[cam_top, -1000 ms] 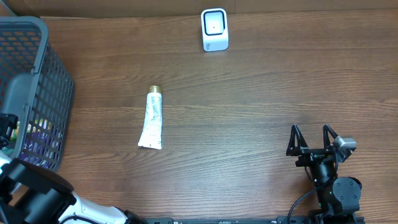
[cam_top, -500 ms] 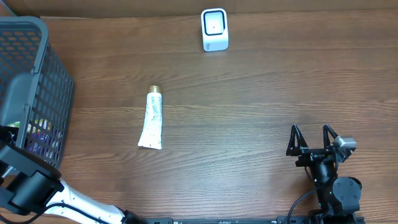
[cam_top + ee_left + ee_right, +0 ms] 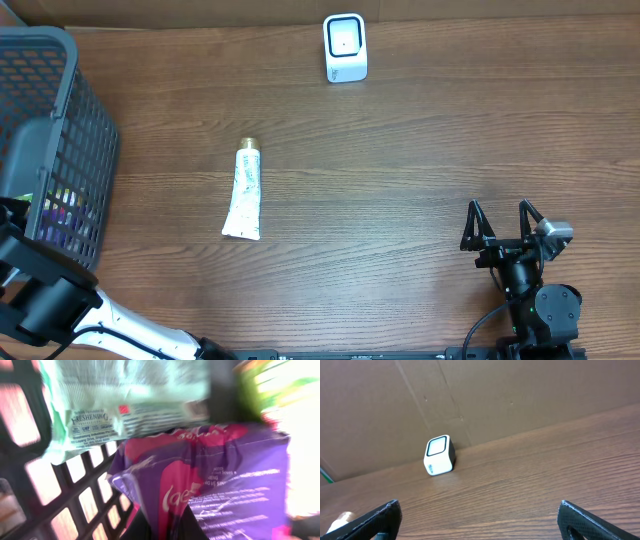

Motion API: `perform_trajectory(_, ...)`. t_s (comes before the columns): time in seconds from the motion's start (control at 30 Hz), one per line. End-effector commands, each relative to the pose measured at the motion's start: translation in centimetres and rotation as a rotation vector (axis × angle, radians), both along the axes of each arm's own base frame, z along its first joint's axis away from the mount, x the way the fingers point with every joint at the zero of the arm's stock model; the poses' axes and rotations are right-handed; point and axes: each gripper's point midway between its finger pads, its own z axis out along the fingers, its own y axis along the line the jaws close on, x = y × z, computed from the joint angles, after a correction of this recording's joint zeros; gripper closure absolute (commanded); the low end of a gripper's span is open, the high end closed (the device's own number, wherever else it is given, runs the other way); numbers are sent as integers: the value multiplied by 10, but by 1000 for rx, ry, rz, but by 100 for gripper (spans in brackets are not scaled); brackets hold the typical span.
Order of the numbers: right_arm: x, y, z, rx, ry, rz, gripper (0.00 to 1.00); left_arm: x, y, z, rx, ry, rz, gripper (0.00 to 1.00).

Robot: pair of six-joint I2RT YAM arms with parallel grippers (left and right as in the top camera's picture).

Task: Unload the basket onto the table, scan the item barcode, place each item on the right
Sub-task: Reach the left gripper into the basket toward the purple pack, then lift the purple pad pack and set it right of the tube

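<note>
left hand is down inside the basket at the worktop's left edge, fingers pressed together and pinching the crumpled edge of the purple pouch. a pale green packet lies right above the pouch, touching it. view's pretty blurry so can't read much more. right hand sits near the front right corner, spread wide, holding nothing, touching nothing. the white scanner stands at the back edge, about the middle. 1 tube lies flat left of centre, cap toward the back edge, well apart from both hands.
</note>
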Motion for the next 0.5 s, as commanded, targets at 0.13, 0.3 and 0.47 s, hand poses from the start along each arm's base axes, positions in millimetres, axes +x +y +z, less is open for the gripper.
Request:
perform_trajectory(0.13, 0, 2, -1, -3, -8, 8, 0, 58, -2, 173, 337, -387, -255, 96)
perform_trajectory(0.3, 0, 2, -1, -3, -8, 8, 0, 63, -26, 257, 531, -528, -312, 96)
perform_trajectory(0.47, 0, 2, -1, -3, -8, 8, 0, 70, -73, 313, 637, -649, -438, 96)
